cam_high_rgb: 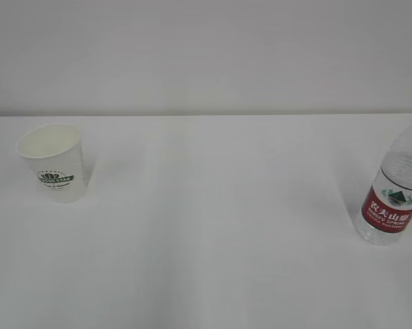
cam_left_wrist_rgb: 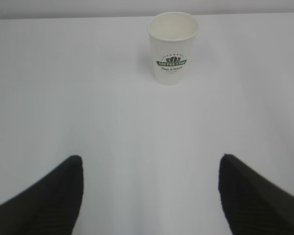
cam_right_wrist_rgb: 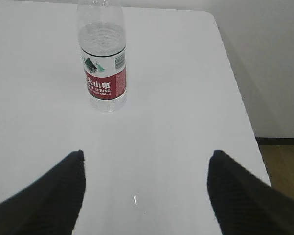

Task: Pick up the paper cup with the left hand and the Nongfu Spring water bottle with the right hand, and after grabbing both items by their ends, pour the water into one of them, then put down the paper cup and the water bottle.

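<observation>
The paper cup (cam_high_rgb: 53, 163) stands upright at the left of the exterior view, mouth up, its dark green logo facing the camera and its cream interior showing nothing inside. In the left wrist view the same cup (cam_left_wrist_rgb: 172, 47) sits at the upper middle of the frame, well apart from the left gripper (cam_left_wrist_rgb: 150, 196), whose two dark fingers (cam_left_wrist_rgb: 49, 203) rise from the lower corners with a wide stretch of bare table between them; the jaws stand apart and hold nothing.

The Nongfu Spring water bottle (cam_high_rgb: 393, 185) stands upright at the far right edge of the exterior view, its top cut off by the frame, red label toward the camera. The right wrist view shows the bottle (cam_right_wrist_rgb: 102, 58) in the upper left of centre, its neck running out of the top of the frame, with clear water (cam_right_wrist_rgb: 101, 41) visible above the label. The right gripper (cam_right_wrist_rgb: 146, 193) is spread wide at the bottom of that frame, empty, and clear of the bottle.

Cup and bottle are well apart on the white table (cam_high_rgb: 212, 226). In the right wrist view the table's right edge (cam_right_wrist_rgb: 242, 107) runs down the frame, with a pale wall (cam_right_wrist_rgb: 269, 58) and a strip of floor (cam_right_wrist_rgb: 286, 169) beyond it.
</observation>
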